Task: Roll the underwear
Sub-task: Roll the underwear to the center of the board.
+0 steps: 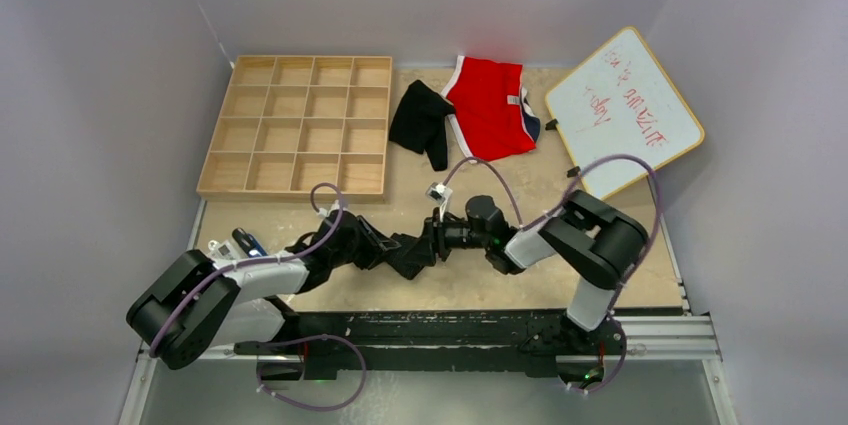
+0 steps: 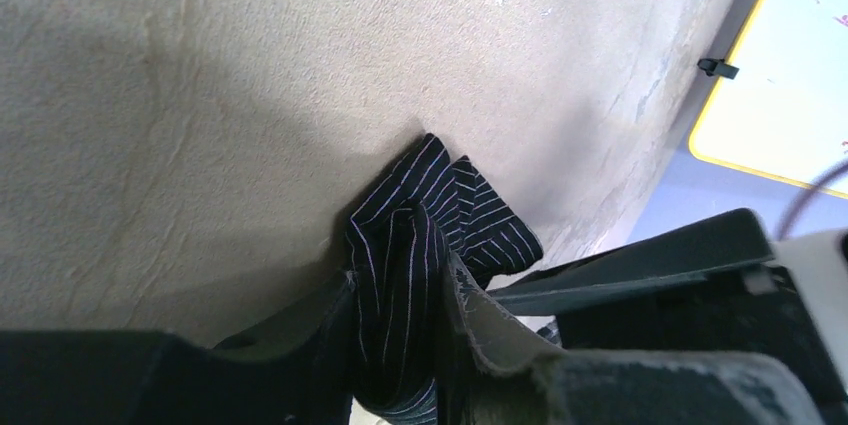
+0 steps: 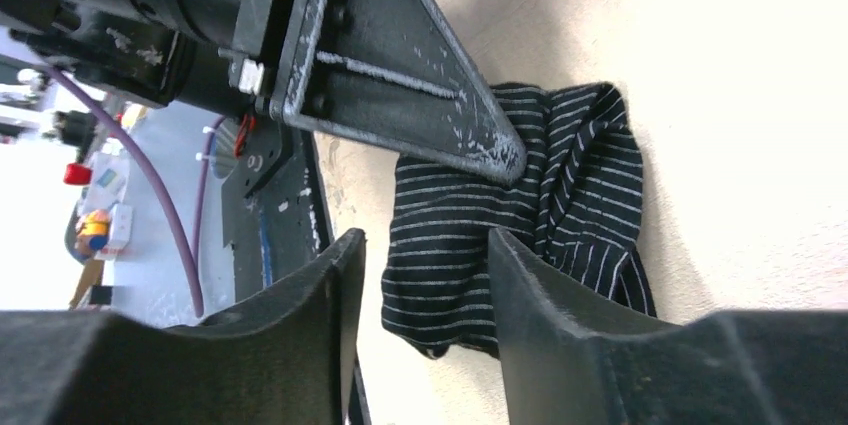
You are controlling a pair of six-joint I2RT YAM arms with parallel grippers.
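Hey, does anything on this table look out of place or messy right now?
Nothing spilled or damaged. The whiteboard lies askew, one corner seemingly past the right edge of the table. The plain black underwear sits crumpled against the red briefs. The striped underwear is bunched in the left gripper, not rolled.

Enclosure viewed from above. Plain, pale lilac-grey walls (image 1: 100, 95) close in the left, far and right sides under soft, even light. A scuffed beige tabletop (image 1: 410, 195) occupies the centre, and a metal rail (image 1: 660, 340) borders its near edge.
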